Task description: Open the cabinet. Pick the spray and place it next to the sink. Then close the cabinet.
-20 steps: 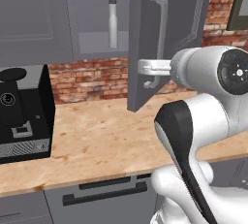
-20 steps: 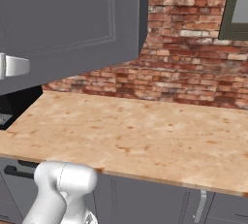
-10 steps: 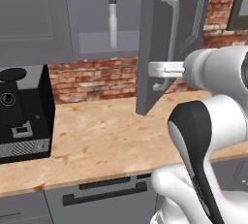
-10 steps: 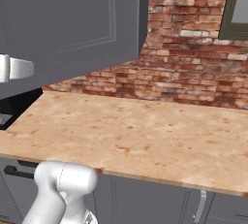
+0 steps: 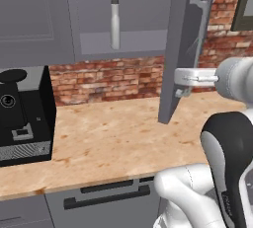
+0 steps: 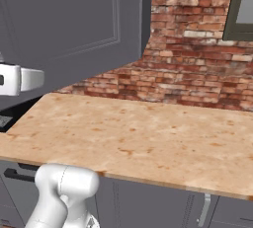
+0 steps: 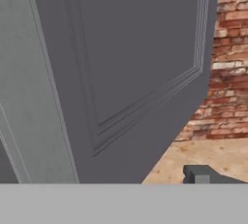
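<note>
The cabinet door (image 5: 185,44) stands swung out over the counter, edge-on to the left base view, its silver bar handle (image 5: 200,29) on the far side. Inside, on the shelf, the spray (image 5: 114,19) stands upright, a slim pale bottle with a trigger head. My gripper (image 5: 179,86) hovers at the door's lower edge by the handle's bottom end, open, with nothing between its fingers. In the hand view the door's panelled face (image 7: 126,63) fills most of the picture, and one dark fingertip (image 7: 201,174) shows at the lower right. The sink is out of view.
A black coffee machine (image 5: 22,116) sits at the left of the wooden counter (image 5: 113,138). Drawer fronts with black handles (image 5: 106,197) run below. A brick wall (image 6: 192,49) backs the counter, with a dark window frame (image 6: 241,5) at the right.
The door has swung further open to the right with my hand following it. The jaws, shut on the handle a second ago, have spread and let it go.
</note>
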Motion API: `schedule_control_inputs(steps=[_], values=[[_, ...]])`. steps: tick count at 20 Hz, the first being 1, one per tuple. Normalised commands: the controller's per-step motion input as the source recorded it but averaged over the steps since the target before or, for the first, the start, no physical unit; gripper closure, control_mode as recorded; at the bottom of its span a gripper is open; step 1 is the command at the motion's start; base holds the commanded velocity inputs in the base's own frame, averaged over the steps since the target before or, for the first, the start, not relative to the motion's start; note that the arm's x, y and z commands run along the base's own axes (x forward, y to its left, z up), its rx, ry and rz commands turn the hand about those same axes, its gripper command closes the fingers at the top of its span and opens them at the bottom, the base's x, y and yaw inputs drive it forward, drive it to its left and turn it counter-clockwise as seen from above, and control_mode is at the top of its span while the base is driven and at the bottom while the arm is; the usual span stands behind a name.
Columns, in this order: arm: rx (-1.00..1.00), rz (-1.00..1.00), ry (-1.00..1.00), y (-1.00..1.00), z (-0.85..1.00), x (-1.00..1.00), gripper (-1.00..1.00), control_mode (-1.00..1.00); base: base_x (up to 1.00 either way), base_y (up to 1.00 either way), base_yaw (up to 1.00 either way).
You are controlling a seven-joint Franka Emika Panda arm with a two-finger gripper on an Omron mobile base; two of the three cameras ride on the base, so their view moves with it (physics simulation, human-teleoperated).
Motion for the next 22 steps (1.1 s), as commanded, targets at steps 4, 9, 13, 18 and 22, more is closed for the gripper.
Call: schedule_control_inputs(steps=[4,9,13,18,22], values=[[-0.02,0.06,-0.01,0.62,0.27,-0.78,-1.0,-1.0,0.0,0.0,0.0],[-0.02,0.08,-0.01,0.68,0.33,-0.75,-1.0,-1.0,0.0,0.0,0.0],[-0.03,0.17,-0.03,0.86,0.31,-0.66,-1.0,-1.0,0.0,0.0,0.0],[0.0,0.41,-0.05,0.64,0.3,-0.81,-1.0,-1.0,0.0,0.0,0.0],[-0.05,0.36,-0.02,0.46,0.3,-0.79,-1.0,-1.0,0.0,0.0,0.0]])
